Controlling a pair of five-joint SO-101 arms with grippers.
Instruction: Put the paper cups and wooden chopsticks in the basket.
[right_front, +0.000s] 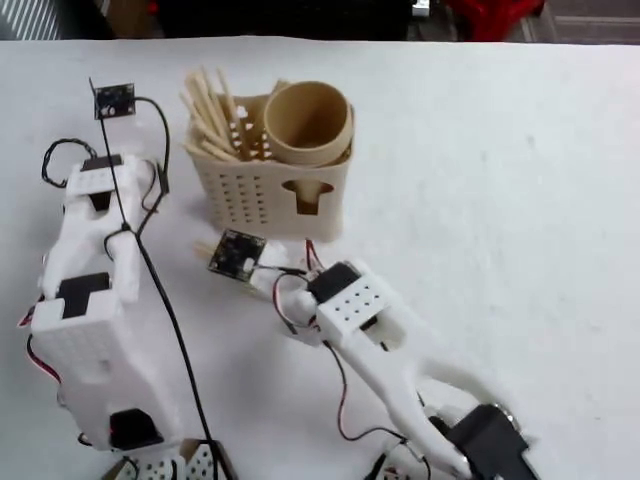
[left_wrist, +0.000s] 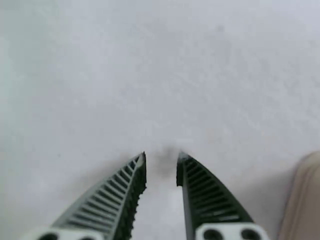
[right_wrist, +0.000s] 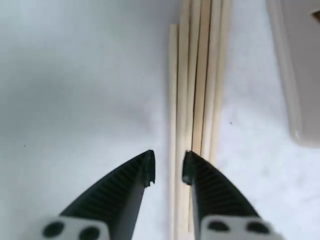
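A cream perforated basket stands at the middle back of the table. It holds a tan paper cup and a bundle of wooden chopsticks leaning to the left. Several more chopsticks lie side by side on the table beside the basket wall. My right gripper hovers over their near ends, slightly open, with one stick in the gap between the fingertips. My left gripper is narrowly open over bare table, holding nothing. The left arm sits folded at the left.
The right arm stretches from the front edge toward the basket's front left corner. Black cables run along the table between the arms. A beige edge shows beside the left gripper. Free white table lies to the right.
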